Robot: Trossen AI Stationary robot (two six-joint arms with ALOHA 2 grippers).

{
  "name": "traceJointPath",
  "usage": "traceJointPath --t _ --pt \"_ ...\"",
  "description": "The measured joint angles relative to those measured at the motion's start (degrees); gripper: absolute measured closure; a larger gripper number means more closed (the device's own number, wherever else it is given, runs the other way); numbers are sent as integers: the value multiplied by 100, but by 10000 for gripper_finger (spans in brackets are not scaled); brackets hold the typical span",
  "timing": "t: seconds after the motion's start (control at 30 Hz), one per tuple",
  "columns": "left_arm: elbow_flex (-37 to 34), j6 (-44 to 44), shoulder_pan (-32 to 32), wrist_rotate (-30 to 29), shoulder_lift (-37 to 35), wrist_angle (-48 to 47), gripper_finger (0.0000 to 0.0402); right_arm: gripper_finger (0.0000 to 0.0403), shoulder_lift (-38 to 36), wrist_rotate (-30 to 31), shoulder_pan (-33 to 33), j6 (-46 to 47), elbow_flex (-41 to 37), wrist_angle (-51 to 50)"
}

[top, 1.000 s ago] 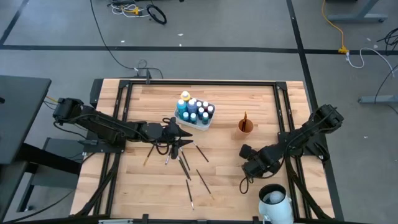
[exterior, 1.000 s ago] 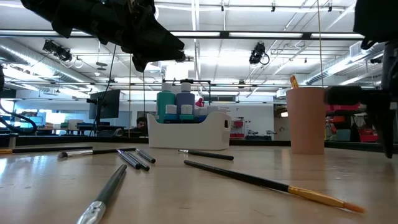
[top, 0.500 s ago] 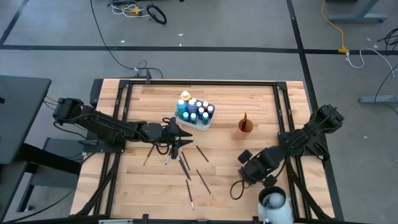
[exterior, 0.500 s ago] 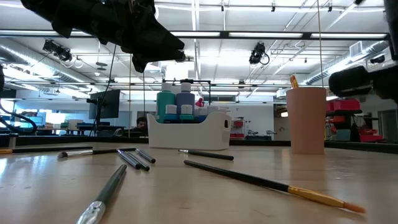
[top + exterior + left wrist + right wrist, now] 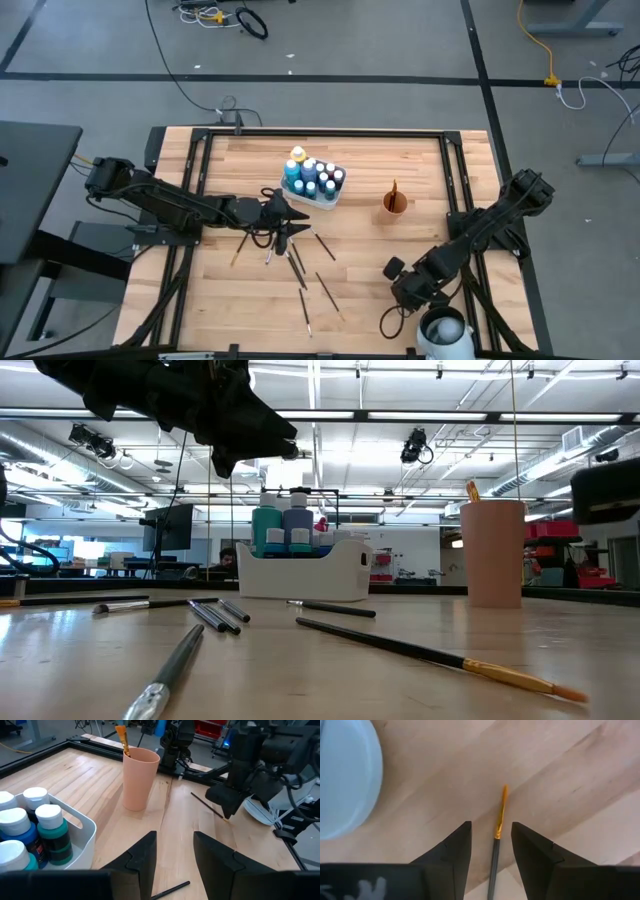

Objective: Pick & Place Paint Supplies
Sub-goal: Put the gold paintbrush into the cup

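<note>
High view: the white tray of paint bottles sits at twelve o'clock; loose paintbrushes lie at centre. The left gripper hangs above them; the right gripper at five o'clock.

Low view: the brushes look thin, light, stiff, likely to roll.

Left wrist view: fingers spread, empty.

Right wrist view: jaws spread astride an orange-tipped paintbrush, not gripping; take the handle. A pale round object is cut off.

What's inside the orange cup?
One paintbrush stands in the orange cup, its yellow-orange end sticking out above the rim. The cup's wall hides the rest of it, so whether anything else lies at the bottom cannot be seen.
</note>
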Motion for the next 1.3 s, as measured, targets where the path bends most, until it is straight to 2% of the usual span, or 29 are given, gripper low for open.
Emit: traceJointPath --t 0.4,0.83,1.03,1.17,1.3 --pt "0 0 1 0 0 2 264 268 -52 218 -11 -412 -779 1215" --pt "0 115 3 -278 0 2 264 345 -1 301 -18 -693 -837 1727" --pt "0 129 1 -278 0 0 264 393 6 317 -51 -697 -841 1937" --pt "-1 130 1 -278 0 0 264 396 14 313 -156 -618 -843 2064" --pt "0 150 1 -278 -1 0 264 400 -48 824 -310 -408 -841 2132"
